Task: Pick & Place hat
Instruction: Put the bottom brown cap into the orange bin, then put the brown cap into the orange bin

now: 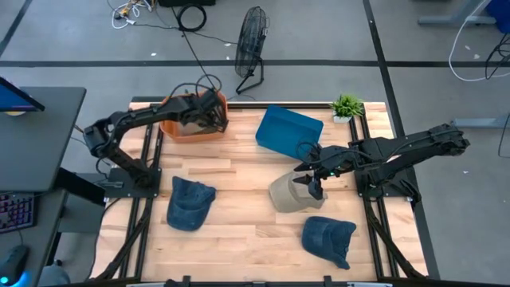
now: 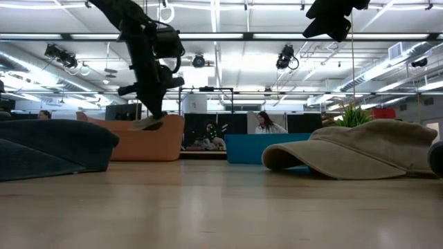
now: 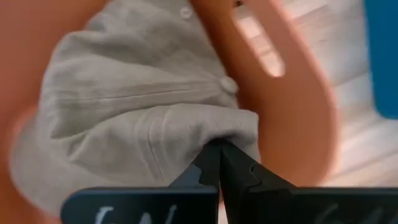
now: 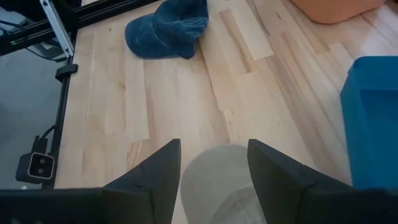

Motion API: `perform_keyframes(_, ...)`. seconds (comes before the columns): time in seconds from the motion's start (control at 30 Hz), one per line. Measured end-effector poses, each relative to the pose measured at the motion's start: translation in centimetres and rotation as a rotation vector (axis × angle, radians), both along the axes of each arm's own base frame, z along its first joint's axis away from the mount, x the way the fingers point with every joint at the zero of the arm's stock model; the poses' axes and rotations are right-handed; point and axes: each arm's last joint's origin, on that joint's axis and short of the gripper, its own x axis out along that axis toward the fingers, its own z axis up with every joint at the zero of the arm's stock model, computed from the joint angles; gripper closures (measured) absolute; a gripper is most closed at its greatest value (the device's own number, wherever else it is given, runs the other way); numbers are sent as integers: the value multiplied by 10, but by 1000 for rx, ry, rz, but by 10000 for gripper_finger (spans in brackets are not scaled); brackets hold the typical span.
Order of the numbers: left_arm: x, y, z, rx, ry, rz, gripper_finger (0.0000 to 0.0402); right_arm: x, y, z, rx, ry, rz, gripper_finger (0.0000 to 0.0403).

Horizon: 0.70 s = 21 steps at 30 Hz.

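My left gripper (image 3: 217, 146) is over the orange basket (image 1: 177, 127) at the table's far left, shut on a pale beige hat (image 3: 137, 106) inside it. A bit of that hat (image 2: 147, 124) shows at the basket's rim in the low view. A second beige hat (image 1: 291, 195) lies on its brim and crown, right of the table's middle. My right gripper (image 4: 211, 155) hangs open above its far side, well clear of it (image 2: 331, 17). Two dark blue hats lie flat on the table, one near left (image 1: 190, 203) and one near right (image 1: 328, 239). My left gripper pinches a gathered fold of the beige hat's crown cloth (image 3: 233, 127) between its two shut fingers, close to the top button (image 3: 228, 84). The fingers come from above, pointing down into the basket. The rest of the hat spreads out below them inside the orange walls.
A blue bin (image 1: 288, 131) stands at the far middle, between the basket and my right arm. A small potted plant (image 1: 347, 106) sits at the far right corner. Bare wood (image 1: 239, 191) lies between the left blue hat and the beige hat. People sit in the room behind.
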Motion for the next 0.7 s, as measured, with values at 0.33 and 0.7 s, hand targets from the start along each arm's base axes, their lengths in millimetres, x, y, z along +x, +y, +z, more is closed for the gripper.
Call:
perform_keyframes(0.33,-2,-5,0,-109,-15,-95,401,1,0,1,8,-10,-20,213)
perform_keyframes(0.7,1,-67,108,75,-316,-252,398,-2,0,-4,62,48,-41,213)
